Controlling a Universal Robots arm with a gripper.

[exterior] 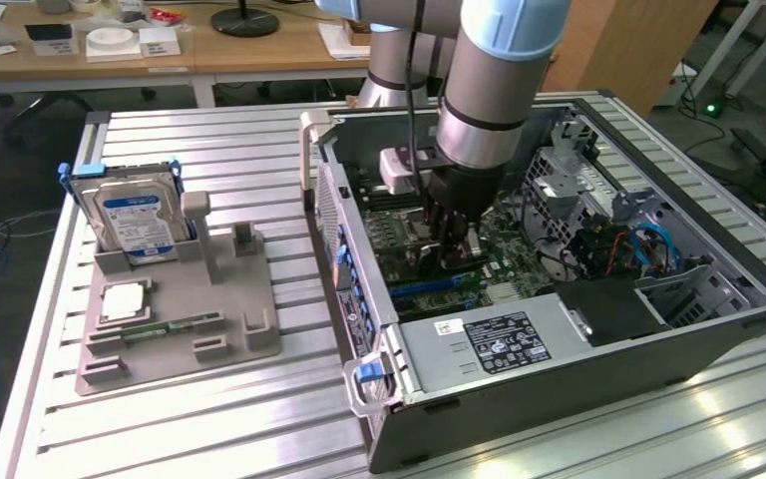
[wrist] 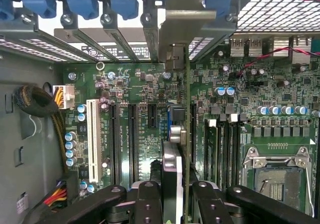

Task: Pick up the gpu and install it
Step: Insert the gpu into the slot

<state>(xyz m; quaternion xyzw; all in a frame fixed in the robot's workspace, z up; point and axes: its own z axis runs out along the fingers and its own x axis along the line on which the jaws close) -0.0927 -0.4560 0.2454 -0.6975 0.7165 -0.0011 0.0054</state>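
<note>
Ribbed metal counter (exterior: 223, 419) carries an open computer case (exterior: 702, 339), where the arm reaches straight down, its end effector (wrist: 176, 194) clamped on the gpu (wrist: 172, 149) held edge-on over the motherboard (wrist: 130, 89), so seating looks underway and calls for alignment with a slot.

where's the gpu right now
The gpu is held edge-on in the gripper, standing upright over the motherboard slots inside the open pc case, toward the exterior view's right of the parts holder.
</note>
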